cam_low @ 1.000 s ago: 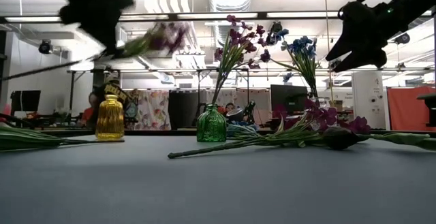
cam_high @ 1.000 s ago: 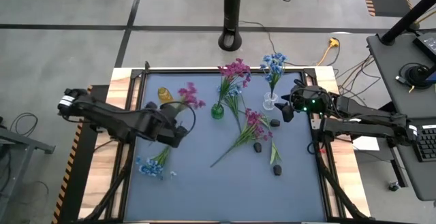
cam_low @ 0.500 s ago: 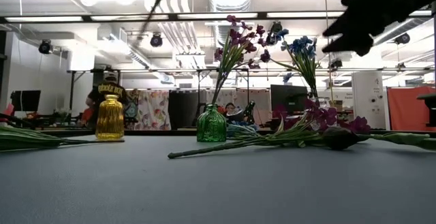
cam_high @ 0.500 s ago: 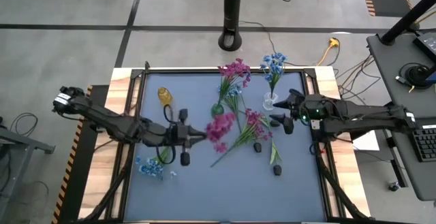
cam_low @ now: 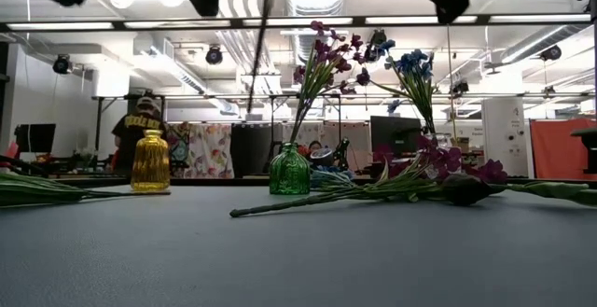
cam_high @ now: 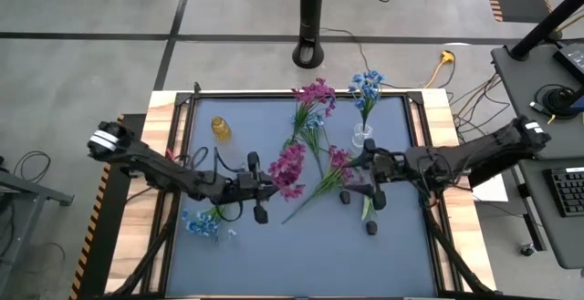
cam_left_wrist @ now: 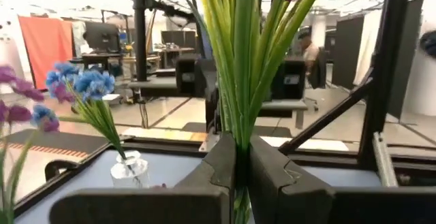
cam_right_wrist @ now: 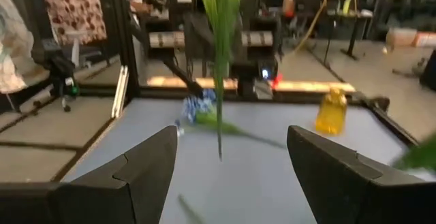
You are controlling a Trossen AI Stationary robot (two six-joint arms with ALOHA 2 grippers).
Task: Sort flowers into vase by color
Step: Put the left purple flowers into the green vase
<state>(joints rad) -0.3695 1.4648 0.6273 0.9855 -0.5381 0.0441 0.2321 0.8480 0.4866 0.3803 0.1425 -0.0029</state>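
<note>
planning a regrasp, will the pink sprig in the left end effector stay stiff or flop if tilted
Probably fairly stiff: the pink sprig stands straight up from the shut left end effector without drooping. Likely top-heavy, since its blooms sit well above the grip. The thin stems may twist or slip between the fingers.

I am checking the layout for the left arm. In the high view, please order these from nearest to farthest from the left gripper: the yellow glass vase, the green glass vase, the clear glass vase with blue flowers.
Measured from the left gripper, shut on a magenta flower sprig:
1. Green glass vase, just beyond it, mid-table.
2. Yellow glass vase, far left corner.
3. Clear glass vase with blue flowers, far right side.
</note>
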